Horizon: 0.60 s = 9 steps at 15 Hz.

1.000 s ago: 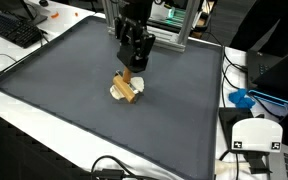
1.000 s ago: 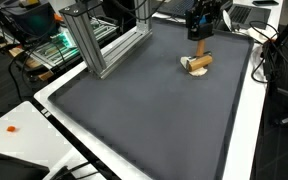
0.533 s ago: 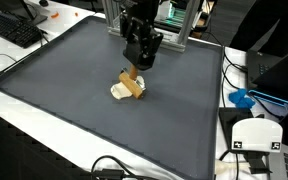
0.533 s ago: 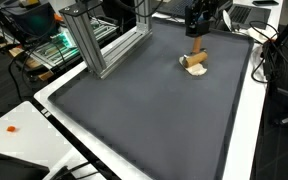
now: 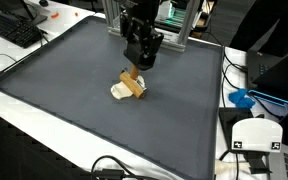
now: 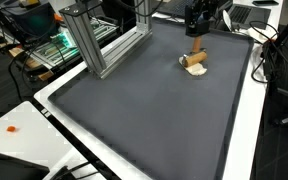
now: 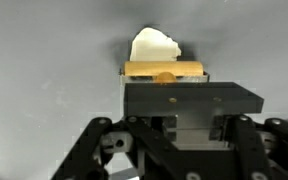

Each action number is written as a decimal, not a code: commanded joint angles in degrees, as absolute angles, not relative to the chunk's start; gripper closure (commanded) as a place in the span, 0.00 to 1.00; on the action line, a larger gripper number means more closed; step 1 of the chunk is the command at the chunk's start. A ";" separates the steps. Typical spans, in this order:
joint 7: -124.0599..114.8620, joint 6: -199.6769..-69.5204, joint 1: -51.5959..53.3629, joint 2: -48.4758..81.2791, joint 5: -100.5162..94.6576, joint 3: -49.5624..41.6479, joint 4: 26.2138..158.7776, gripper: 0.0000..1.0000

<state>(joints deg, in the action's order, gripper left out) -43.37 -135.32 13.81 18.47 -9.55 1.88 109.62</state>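
A small wooden roller with a handle and a white crumpled object (image 5: 118, 91) are on a dark grey mat (image 5: 64, 80). My gripper (image 5: 139, 66) hangs right above them, shut on the roller's handle, and the roller lies across the white object. In an exterior view the roller lies crosswise under the gripper (image 6: 198, 38), above the white object (image 6: 193, 69). In the wrist view the gripper (image 7: 189, 85) fills the lower half, with the roller (image 7: 164, 70) just beyond it and the white object (image 7: 152, 46) behind.
An aluminium frame (image 5: 174, 30) stands at the mat's far edge, close behind the arm; it also shows in an exterior view (image 6: 104, 45). A keyboard (image 5: 14, 30), a blue item (image 5: 242, 98), a white device (image 5: 254, 135) and cables (image 5: 109, 168) lie off the mat.
Since a second ago my gripper has risen a little and the wooden roller has shifted slightly with it. Nothing has moved in the last half second.
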 commanded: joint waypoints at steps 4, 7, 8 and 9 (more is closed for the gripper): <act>-42.36 -133.17 13.86 20.34 -8.42 2.46 109.33 0.46; -42.10 -133.39 13.87 20.61 -8.41 2.48 109.14 0.68; -41.99 -133.46 13.86 20.62 -8.36 2.52 109.00 0.73; -41.69 -133.41 13.70 20.59 -8.01 2.60 108.91 0.74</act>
